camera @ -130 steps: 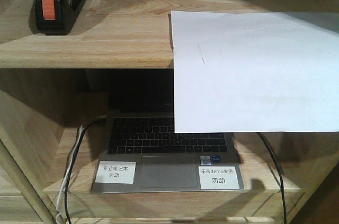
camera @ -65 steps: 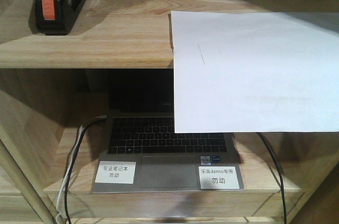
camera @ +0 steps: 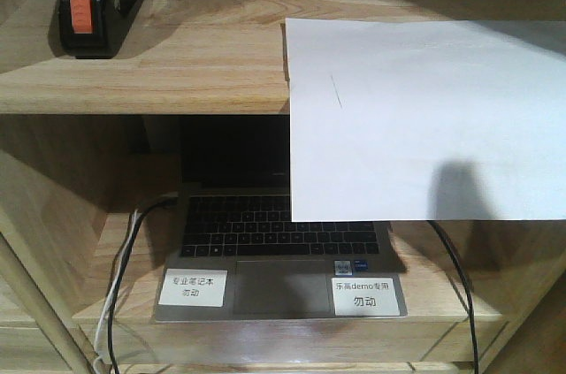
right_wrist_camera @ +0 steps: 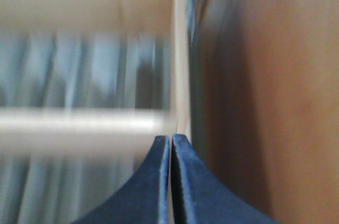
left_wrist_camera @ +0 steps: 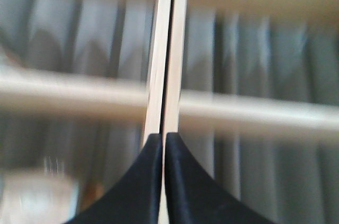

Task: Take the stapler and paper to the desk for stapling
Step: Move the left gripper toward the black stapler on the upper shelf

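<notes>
My left tool [left_wrist_camera: 163,138] and right tool [right_wrist_camera: 170,139] both show black fingers pressed together, pinching nothing. On the upper shelf [camera: 177,64] the paper [camera: 424,118] lies at the right, its near part hanging over the edge above the laptop [camera: 265,241]. The stapler [camera: 88,16] sits at the far left. Neither is grasped yet, I judge. I'd spread a tool first, then take the paper by its overhanging edge, closing gently so it doesn't crease or slide back.
</notes>
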Tool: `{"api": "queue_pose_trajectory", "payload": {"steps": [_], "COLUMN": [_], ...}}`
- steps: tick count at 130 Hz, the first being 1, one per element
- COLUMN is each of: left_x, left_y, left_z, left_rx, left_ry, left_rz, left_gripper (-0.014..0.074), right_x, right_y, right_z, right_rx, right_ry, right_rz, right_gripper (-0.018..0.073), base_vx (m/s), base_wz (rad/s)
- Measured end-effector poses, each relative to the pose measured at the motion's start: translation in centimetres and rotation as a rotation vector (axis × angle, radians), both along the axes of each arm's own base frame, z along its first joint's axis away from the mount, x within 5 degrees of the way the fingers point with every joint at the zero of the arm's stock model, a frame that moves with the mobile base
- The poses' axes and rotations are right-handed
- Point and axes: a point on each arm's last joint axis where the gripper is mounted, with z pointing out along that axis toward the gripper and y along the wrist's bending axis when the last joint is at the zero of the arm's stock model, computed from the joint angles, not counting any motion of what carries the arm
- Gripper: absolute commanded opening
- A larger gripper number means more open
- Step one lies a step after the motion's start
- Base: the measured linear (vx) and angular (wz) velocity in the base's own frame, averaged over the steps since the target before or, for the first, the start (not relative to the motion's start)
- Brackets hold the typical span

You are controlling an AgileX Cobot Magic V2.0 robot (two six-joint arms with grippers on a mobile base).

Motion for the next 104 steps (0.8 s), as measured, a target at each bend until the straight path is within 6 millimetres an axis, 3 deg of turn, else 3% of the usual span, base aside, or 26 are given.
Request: {"api": "queue_pose_trajectory", "payload": {"steps": [17, 37, 54, 81, 104], "left_x": [3.7, 6.2, 7.2, 7.4, 7.4], "left_y": [-0.1, -0.2, -0.3, -0.3, -0.3], "left_z": [-0.8, -1.7, -2.6, -3.4, -3.7], "left_rx": [0.007, 0.013, 0.018, 0.024, 0.042], "left_ry": [0.175, 0.322, 0.432, 0.513, 0.544], "left_rz": [-0.002, -0.004, -0.007, -0.008, -0.005], "left_gripper": [0.006, 0.0152, 0.0258, 0.052, 0.0589], "right_x": [4.0, 7.1, 7.7, 7.8, 7.8], "right_y": [-0.2, -0.4, -0.4, -0.3, -0.3], "right_z": [-0.7, -2.4, -3.3, -3.9, -4.0], "right_rx": [0.009, 0.019, 0.024, 0.042, 0.085], "right_ry": [0.194, 0.415, 0.516, 0.577, 0.589], "right_rz": [0.004, 0.009, 0.013, 0.022, 0.036], "right_gripper": [0.0058, 0.0187, 0.0369, 0.0708, 0.072], "base_vx": [0.0, 0.0, 0.0, 0.0, 0.0], "base_wz": [0.0, 0.0, 0.0, 0.0, 0.0]}}
